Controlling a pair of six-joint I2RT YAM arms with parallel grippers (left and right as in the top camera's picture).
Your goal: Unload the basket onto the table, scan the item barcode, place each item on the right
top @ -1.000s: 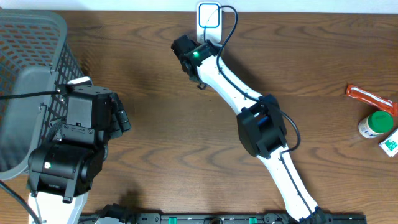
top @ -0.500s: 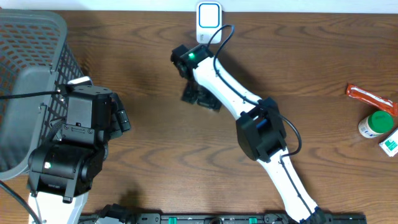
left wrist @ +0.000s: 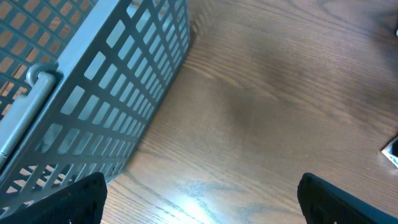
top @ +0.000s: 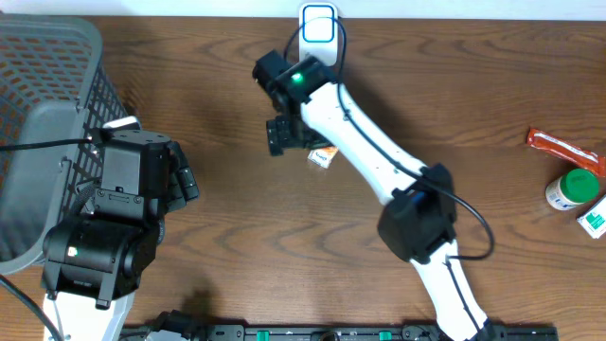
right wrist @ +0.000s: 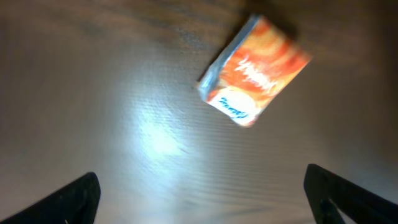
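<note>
My right tool point(top: 284, 134) hangs above the brown wood-grain bench point(top: 227, 237) with its two black fingers spread wide and nothing between them. The small orange and white flat packet point(top: 322, 157) lies on the bench just beside that tool, close against the white link of my right arm. From the right wrist the packet point(right wrist: 255, 71) lies skewed with its printed face up, well clear of both fingertips point(right wrist: 74, 198); the print is too blurred to read and I cannot make out a barcode. Just beyond my right tool, at the far edge of the bench, stands a small white device with a rounded-square face point(top: 318, 24). My left tool point(left wrist: 205, 205) is likewise spread and empty, held over bare wood beside the grey plastic mesh basket point(left wrist: 137, 81). Near the other end of the bench sit a red-orange sachet point(top: 563, 150), a white bottle with a green lid point(top: 573, 188) and a white and green carton point(top: 594, 220), close together.
</note>
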